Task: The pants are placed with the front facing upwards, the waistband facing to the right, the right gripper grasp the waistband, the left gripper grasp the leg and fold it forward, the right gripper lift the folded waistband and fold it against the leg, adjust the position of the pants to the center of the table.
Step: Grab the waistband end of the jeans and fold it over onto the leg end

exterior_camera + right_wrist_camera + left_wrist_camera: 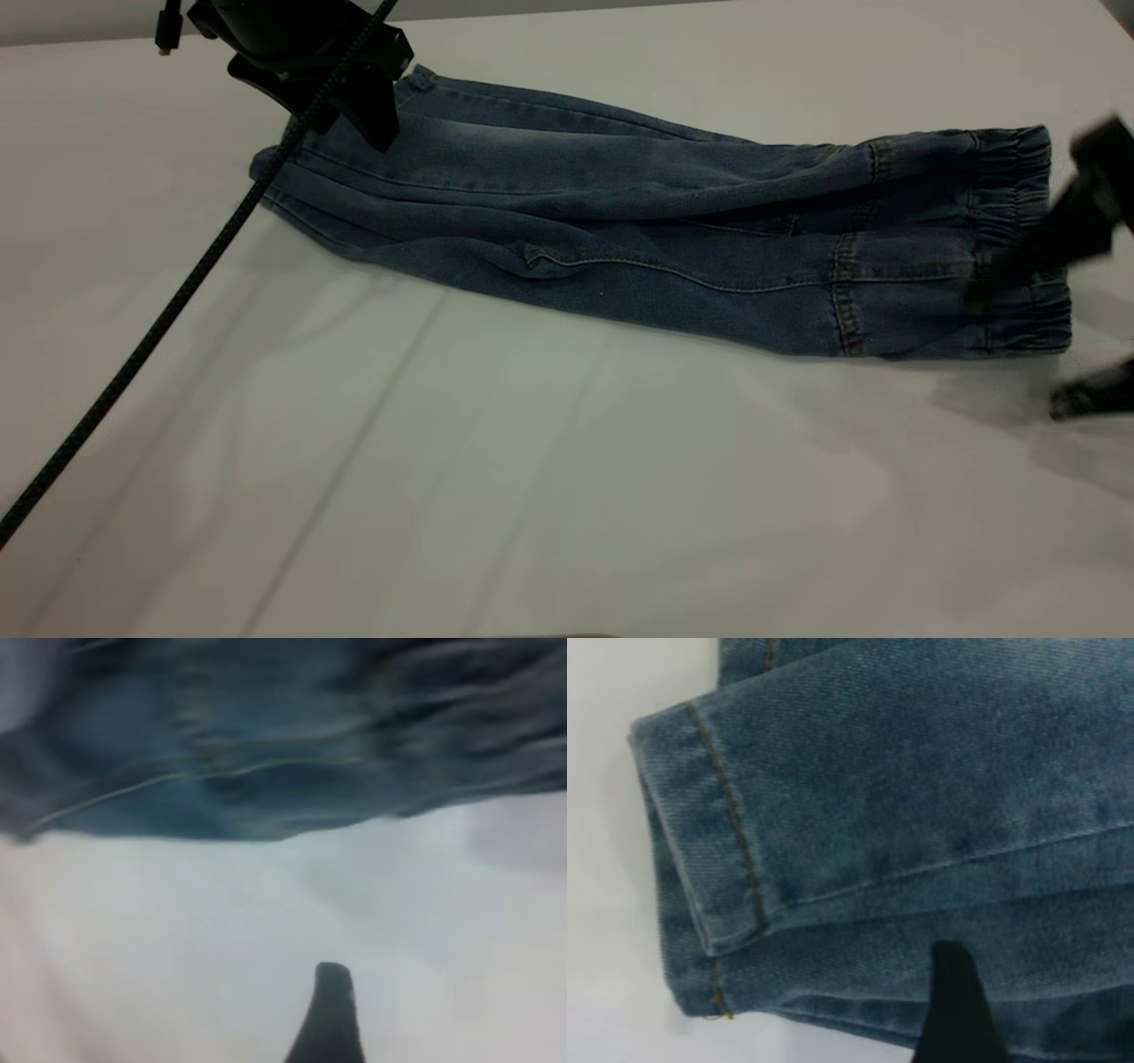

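Pants [673,221] folded lengthwise on table [532,461]; left gripper [372,106] over leg hems, right gripper [1045,328] at waistband with fingers apart, left's finger state unclear.

Beyond the far edge of the table [567,496] you had a grey backdrop [80,19] running as a narrow band along the far left, darker than the tabletop and plain, with no marks you could read. A second, darker wedge of background [1122,9] sat past the table's far right corner. Over the far left edge, across the line where backdrop met tabletop, a small black plug [164,40] hung down on a thin lead, its tip clear of the surface. At the table's near edge a thin dark sliver [540,635] showed, too little of it to tell what it was.
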